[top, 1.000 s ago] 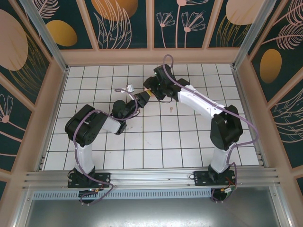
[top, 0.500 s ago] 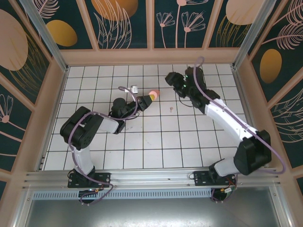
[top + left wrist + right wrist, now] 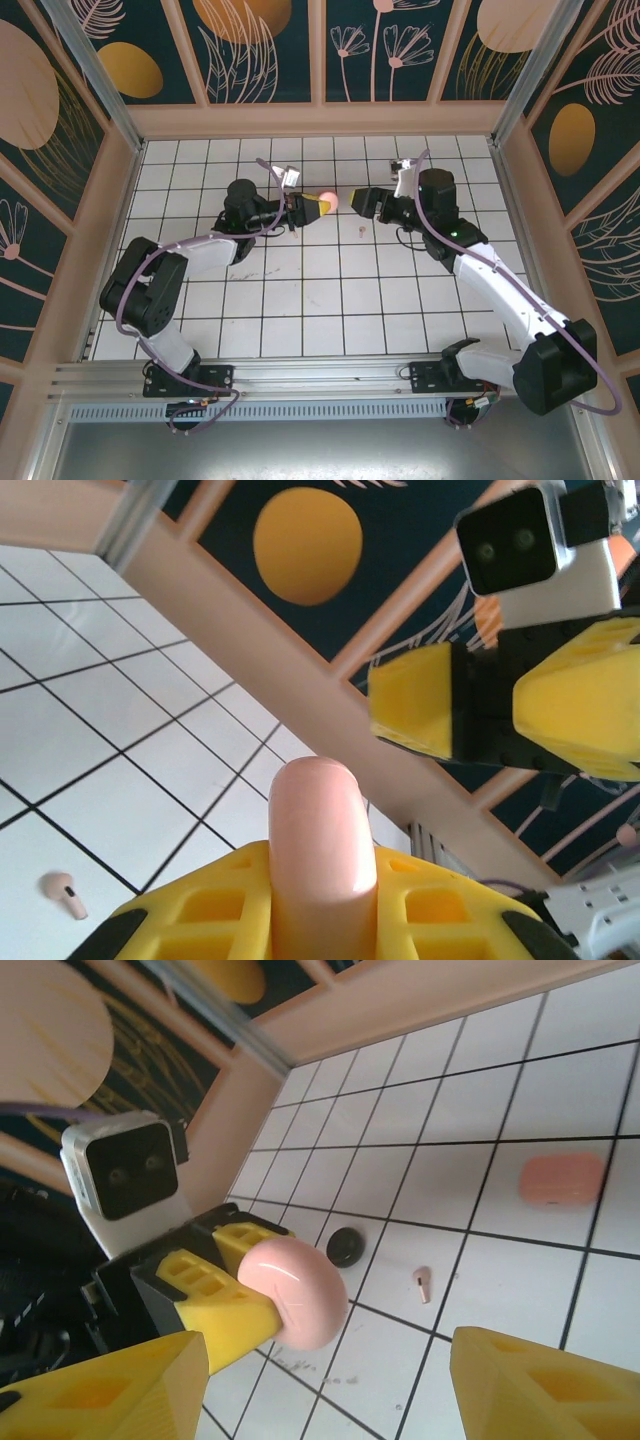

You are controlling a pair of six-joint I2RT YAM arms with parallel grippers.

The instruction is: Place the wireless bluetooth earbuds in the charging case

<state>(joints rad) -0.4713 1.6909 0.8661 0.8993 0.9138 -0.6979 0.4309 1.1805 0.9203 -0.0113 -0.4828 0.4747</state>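
Over the last second your right arm swings away from the left hand (image 3: pixel 314 204), out toward the far right, then comes back higher. The right hand (image 3: pixel 358 199) now faces the left hand head-on, just beside it and not touching. Your left arm has stretched toward the far centre.

The left hand is clenched on the pink case (image 3: pixel 329 199), whose rounded end juts toward the right hand, clear above the tiles. The right hand is released, fingers wide on either side of that end, holding nothing.

Judgement: this looks like a hand-over or re-grip of the case, not an insertion. Neither hand carries an earbud. One pale pink earbud (image 3: pixel 360 231) lies on the tabletop (image 3: pixel 330 300), just to the near side of the two hands.

The right wrist view also shows a dark disc (image 3: pixel 345 1245) and a second pink rounded piece (image 3: pixel 562 1180) on the tiles; you cannot tell what they are.

Surface: white tiles, dark grout, a few specks. Enclosure: wooden frame, teal panels (image 3: pixel 260 50) with plant prints.
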